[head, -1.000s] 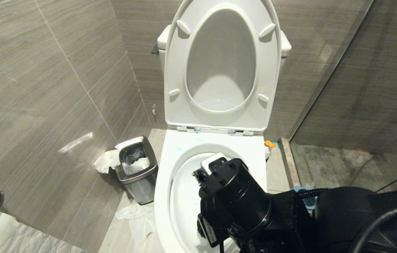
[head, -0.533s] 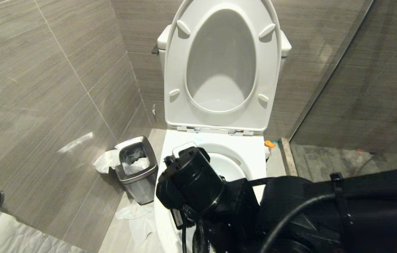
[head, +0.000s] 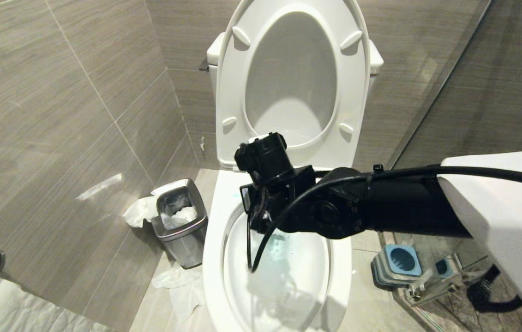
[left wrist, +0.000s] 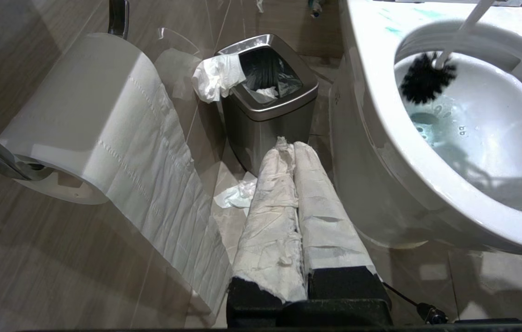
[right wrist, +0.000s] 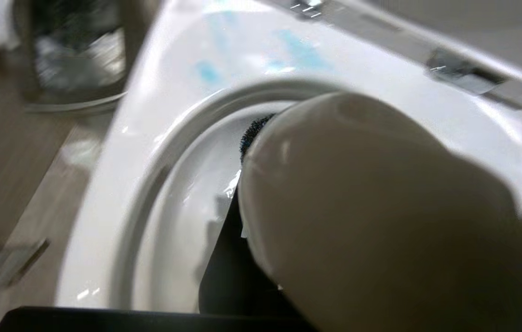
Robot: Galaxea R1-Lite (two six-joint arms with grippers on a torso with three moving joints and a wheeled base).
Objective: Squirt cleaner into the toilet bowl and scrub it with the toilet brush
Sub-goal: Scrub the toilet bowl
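The toilet brush [left wrist: 428, 82] is slanting head-down into the toilet bowl [left wrist: 371, 138], bristles against the back wall. The right gripper [head: 261, 152] is clamping its handle end, arm reaching across from the right. The left gripper [left wrist: 291, 152] is resting shut beside the bowl.

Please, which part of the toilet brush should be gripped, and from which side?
Grip the toilet brush at the flattened top of its white handle, from above: the black head points down inside the toilet bowl, leaving only the handle clear. The right end effector holds it there.
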